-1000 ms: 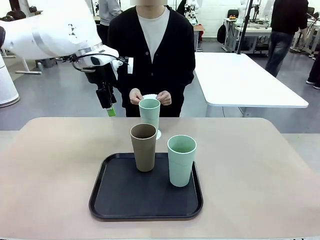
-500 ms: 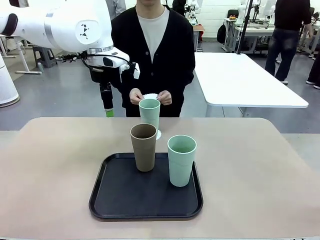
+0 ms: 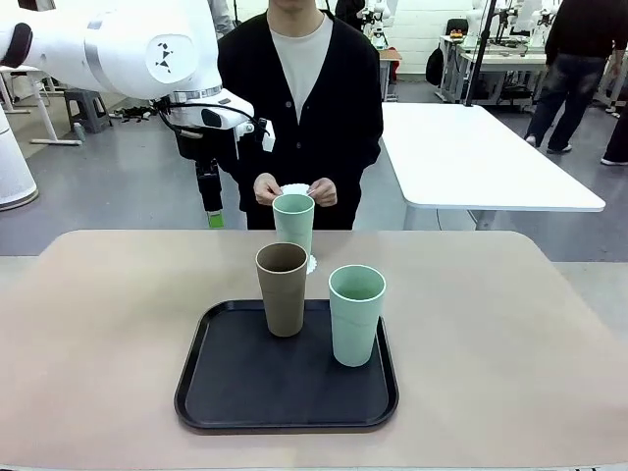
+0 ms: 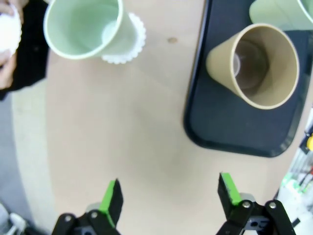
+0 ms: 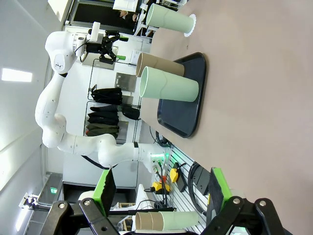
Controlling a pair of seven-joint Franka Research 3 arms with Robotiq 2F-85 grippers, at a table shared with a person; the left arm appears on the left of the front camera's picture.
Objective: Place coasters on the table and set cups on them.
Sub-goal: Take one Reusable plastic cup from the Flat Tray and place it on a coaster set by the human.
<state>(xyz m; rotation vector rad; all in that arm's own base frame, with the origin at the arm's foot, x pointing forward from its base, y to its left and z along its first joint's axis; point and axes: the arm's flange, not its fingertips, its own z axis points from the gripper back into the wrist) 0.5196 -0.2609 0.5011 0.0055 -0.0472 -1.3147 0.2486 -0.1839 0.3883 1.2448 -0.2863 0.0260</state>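
One mint green cup [image 3: 293, 222] [image 4: 83, 25] [image 5: 168, 18] stands on a lacy white coaster [image 3: 312, 263] [image 4: 133, 45] [image 5: 191, 23] on the table [image 3: 491, 324], just beyond the tray. A tan cup [image 3: 282, 288] [image 4: 254, 63] [image 5: 157, 65] and a second mint cup [image 3: 355, 314] [image 5: 168, 84] stand on the black tray [image 3: 285, 392] [image 4: 230, 132]. The person holds more coasters [image 3: 294, 188] in both hands behind the far cup. My left gripper [image 3: 213, 211] [image 4: 168, 193] hangs open and empty above the table's far left edge. My right gripper [image 5: 161, 191] is open and empty, well above the table.
The person stands at the far side, hands [image 3: 267, 188] close to the far cup. A white-topped table [image 3: 471, 157] stands behind on the right. Bare tabletop lies left and right of the tray.
My left arm has swung its wrist round, and the gripper now points straight down instead of tilted. Cups, tray and the person's hands have stayed put.
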